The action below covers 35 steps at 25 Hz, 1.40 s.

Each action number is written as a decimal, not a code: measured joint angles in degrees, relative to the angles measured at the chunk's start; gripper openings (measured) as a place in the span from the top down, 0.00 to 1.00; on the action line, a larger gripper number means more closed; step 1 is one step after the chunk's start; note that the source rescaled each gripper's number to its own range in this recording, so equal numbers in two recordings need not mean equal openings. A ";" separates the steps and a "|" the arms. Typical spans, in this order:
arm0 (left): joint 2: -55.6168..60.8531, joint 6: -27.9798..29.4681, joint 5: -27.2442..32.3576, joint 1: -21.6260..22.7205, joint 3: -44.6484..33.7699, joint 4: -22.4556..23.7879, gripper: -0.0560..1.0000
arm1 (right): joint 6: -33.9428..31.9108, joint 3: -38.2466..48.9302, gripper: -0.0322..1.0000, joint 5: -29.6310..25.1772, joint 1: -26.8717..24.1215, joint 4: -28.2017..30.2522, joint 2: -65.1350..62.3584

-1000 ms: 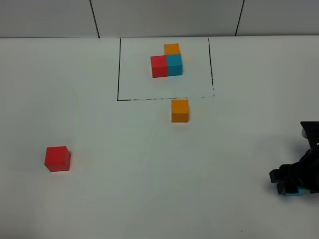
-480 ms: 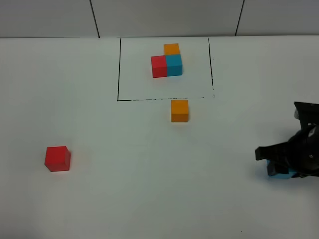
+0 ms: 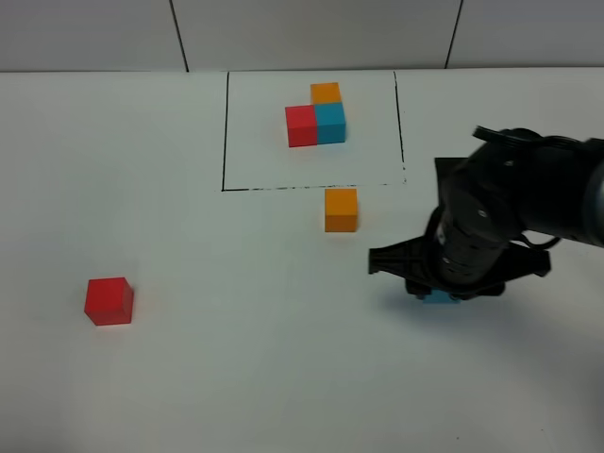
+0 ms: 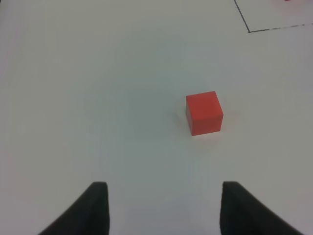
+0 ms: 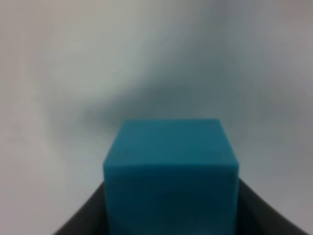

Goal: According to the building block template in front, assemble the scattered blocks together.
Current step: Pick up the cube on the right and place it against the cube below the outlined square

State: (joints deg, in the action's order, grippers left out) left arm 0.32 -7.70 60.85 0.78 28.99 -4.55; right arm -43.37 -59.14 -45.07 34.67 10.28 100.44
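Obs: right gripper clamped tight on blue cube. Set it flush against near face of orange cube, edges square, matching template; let go only once seated

— Is any text, label, brand or number to be read?
— None is to be read. Plain faces are shown by the red cube, orange cube and blue cube; only a black rectangle is drawn, upper middle of the frame.

High camera overlooks table; wrist cameras closely frame red cube, blue cube.
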 joint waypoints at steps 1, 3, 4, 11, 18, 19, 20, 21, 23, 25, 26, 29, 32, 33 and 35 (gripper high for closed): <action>0.00 0.00 0.00 0.00 0.00 0.00 0.81 | -0.32 -2.50 0.94 -0.61 0.78 0.00 1.76; 0.00 0.00 0.00 0.00 0.00 0.00 0.81 | -0.39 -7.02 0.94 -1.69 2.02 -0.32 4.85; 0.00 0.00 0.00 0.00 0.00 0.00 0.81 | -0.24 -9.36 0.94 -1.91 2.34 -0.78 6.46; 0.00 0.00 0.00 0.00 0.00 0.00 0.81 | 2.65 -20.36 0.94 -2.67 3.39 -3.91 15.69; 0.00 0.00 0.00 0.00 0.00 0.00 0.81 | 3.29 -25.18 0.94 -4.09 3.72 -4.19 21.72; 0.00 0.00 0.00 0.00 0.00 0.00 0.81 | 3.29 -25.97 0.94 -4.27 3.74 -4.11 22.39; 0.00 0.00 0.00 0.00 0.00 0.00 0.81 | 3.29 -26.75 0.94 -4.37 3.74 -4.11 22.94; 0.00 0.00 0.00 0.00 0.00 0.00 0.81 | 3.29 -27.35 0.94 -4.56 3.74 -4.11 23.59; 0.00 0.00 0.00 0.00 0.00 0.00 0.81 | 3.29 -28.54 0.94 -4.88 3.74 -4.06 24.67; 0.00 0.00 0.00 0.00 0.00 0.00 0.81 | 3.35 -29.26 0.94 -5.35 3.74 -4.00 25.27; 0.00 0.00 0.00 0.00 0.00 0.00 0.81 | 3.35 -29.38 0.94 -5.35 3.74 -4.00 25.41; 0.00 0.00 0.00 0.00 0.00 0.00 0.81 | 3.35 -29.67 0.94 -5.62 3.74 -4.00 25.75; 0.00 -0.05 0.00 0.00 0.00 0.00 0.81 | 3.35 -29.74 0.94 -5.64 3.74 -4.00 25.91; 0.00 -0.05 0.00 0.00 0.00 0.00 0.81 | 3.35 -29.74 0.94 -5.64 3.74 -3.94 25.91; 0.00 -0.05 0.00 0.00 0.00 0.00 0.81 | 3.35 -29.74 0.94 -5.58 3.74 -3.88 25.91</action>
State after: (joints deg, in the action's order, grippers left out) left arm 0.32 -7.75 60.85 0.78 28.99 -4.55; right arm -40.02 -88.88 -50.66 38.41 6.40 126.35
